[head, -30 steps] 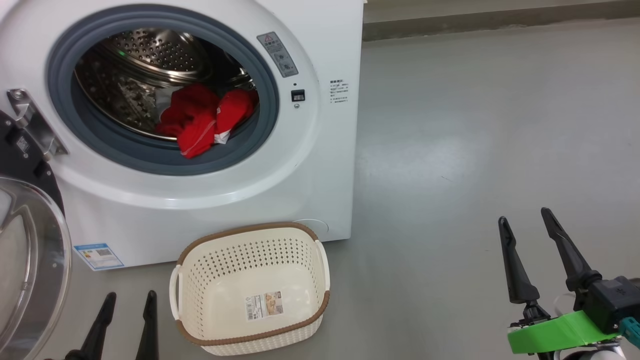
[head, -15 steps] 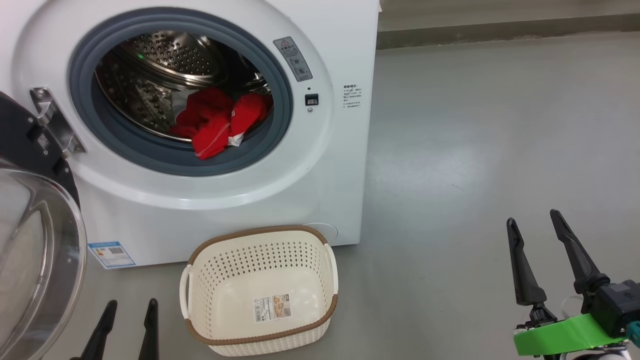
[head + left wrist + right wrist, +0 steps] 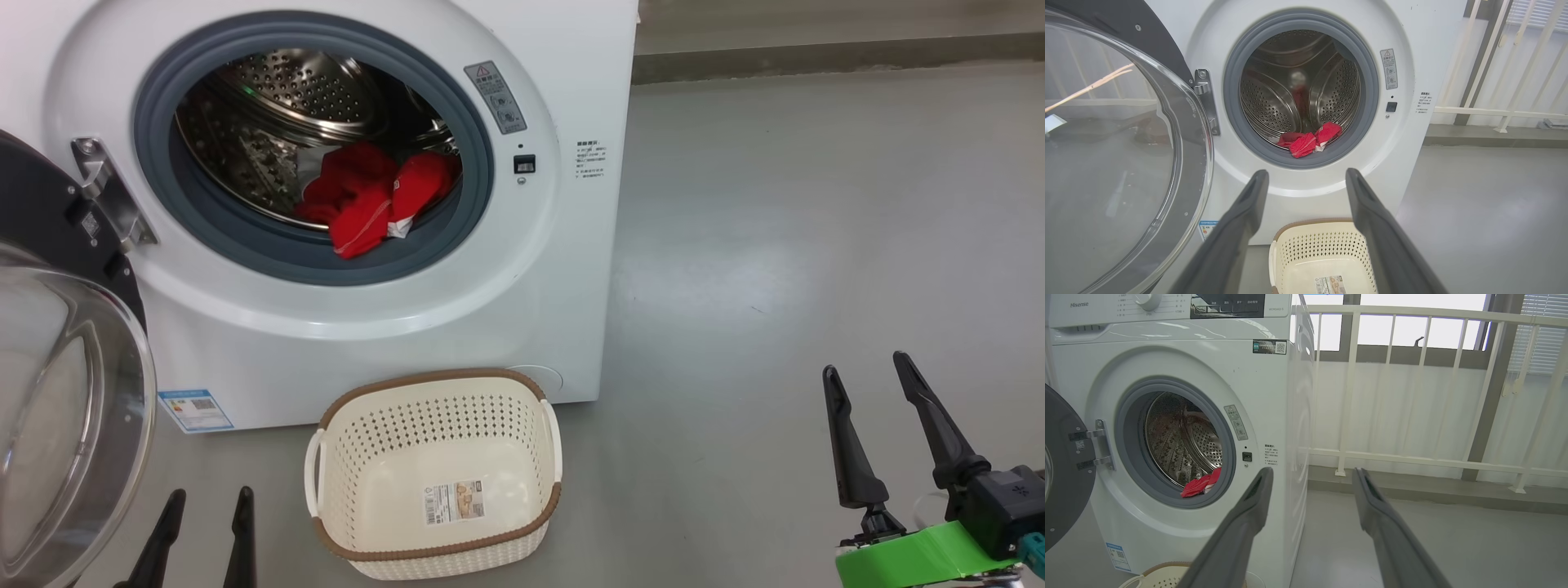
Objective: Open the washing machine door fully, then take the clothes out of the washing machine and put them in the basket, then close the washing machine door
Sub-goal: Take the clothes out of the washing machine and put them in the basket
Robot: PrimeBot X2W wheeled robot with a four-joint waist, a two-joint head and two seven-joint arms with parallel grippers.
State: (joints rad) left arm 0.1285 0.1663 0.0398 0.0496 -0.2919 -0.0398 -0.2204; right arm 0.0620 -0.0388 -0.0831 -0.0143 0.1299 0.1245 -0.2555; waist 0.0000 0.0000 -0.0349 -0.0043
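Observation:
The white washing machine (image 3: 522,310) (image 3: 1412,61) (image 3: 1274,400) stands with its round black door (image 3: 57,392) (image 3: 1114,163) (image 3: 1061,473) swung out to the left on its hinge. Red clothes (image 3: 371,200) (image 3: 1308,141) (image 3: 1202,485) lie at the front lip of the steel drum. On the floor just in front of the machine sits the cream basket (image 3: 437,478) (image 3: 1323,261) (image 3: 1159,577), holding nothing but a paper label. My left gripper (image 3: 208,498) (image 3: 1306,175) is open, low, left of the basket. Off to the right my right gripper (image 3: 865,367) (image 3: 1310,473) hangs open above the floor.
Grey floor (image 3: 816,245) stretches to the right of the machine. A white railing (image 3: 1412,396) with a low kerb runs behind it along the window wall. The open door's glass bowl bulges toward my left arm.
The whole head view has shifted right, so the camera has turned. Both grippers stay open and low, and the clothes, door and basket have not moved.

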